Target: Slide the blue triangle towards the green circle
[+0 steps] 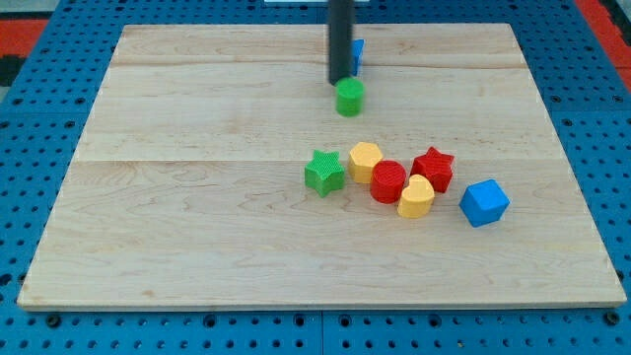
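The blue triangle [358, 53] sits near the view's top centre, mostly hidden behind the dark rod. The green circle [349, 98] lies just below it. My tip [340, 80] is at the green circle's upper left edge, touching or nearly touching it, and just below-left of the blue triangle.
A cluster lies at centre right: a green star [324, 173], a yellow hexagon [365, 161], a red circle [388, 181], a yellow heart-like block [416, 196], a red star [433, 169] and a blue cube [484, 202]. The wooden board [197, 197] ends on a blue pegboard.
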Motion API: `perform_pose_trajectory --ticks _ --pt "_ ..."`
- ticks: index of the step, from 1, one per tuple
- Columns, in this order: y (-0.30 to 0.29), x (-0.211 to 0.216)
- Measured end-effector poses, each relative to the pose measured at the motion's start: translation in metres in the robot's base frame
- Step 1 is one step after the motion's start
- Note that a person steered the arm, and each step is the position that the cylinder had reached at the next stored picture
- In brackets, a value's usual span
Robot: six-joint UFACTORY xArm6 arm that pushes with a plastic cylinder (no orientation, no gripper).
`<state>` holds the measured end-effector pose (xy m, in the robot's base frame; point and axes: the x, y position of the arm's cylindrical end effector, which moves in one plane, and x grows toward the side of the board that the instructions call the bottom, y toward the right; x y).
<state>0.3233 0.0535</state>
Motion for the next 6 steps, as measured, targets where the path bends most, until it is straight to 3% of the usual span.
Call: perform_pose_trajectory --ticks 1,2,3,4,5,6 --pt "0.031 0.048" --pt "0.052 0.064" --pt "0.078 0.019" --pt "0.111 -0.068" --pt "0.101 -0.13" --pt "0.012 -0.11"
